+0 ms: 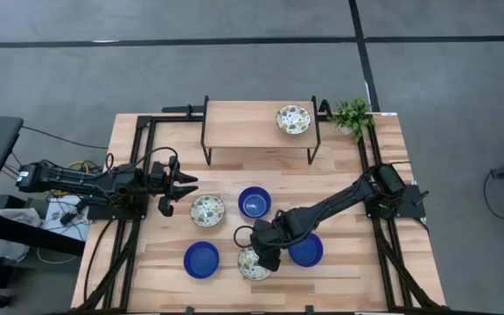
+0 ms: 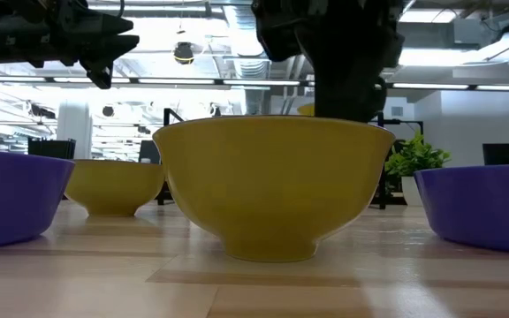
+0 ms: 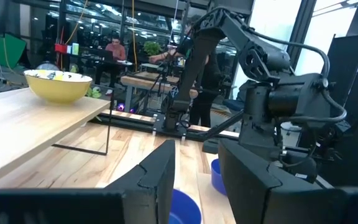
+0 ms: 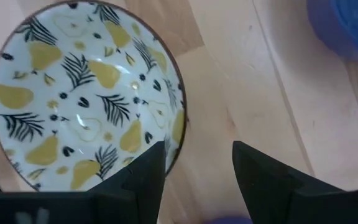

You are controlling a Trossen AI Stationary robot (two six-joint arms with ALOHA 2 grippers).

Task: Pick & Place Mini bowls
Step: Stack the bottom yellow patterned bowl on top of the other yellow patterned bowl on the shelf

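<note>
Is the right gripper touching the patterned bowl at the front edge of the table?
Cannot tell. In the right wrist view, the right gripper has open fingers straddling the patterned bowl's rim, but no view plainly shows contact or a gap.

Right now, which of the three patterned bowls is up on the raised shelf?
The patterned bowl at the shelf's right end, near the potted plant. The other two patterned bowls sit down on the table among the blue ones.

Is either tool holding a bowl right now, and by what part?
Nothing is held. The right tool hangs open over a patterned bowl's rim; the left tool is empty.
</note>
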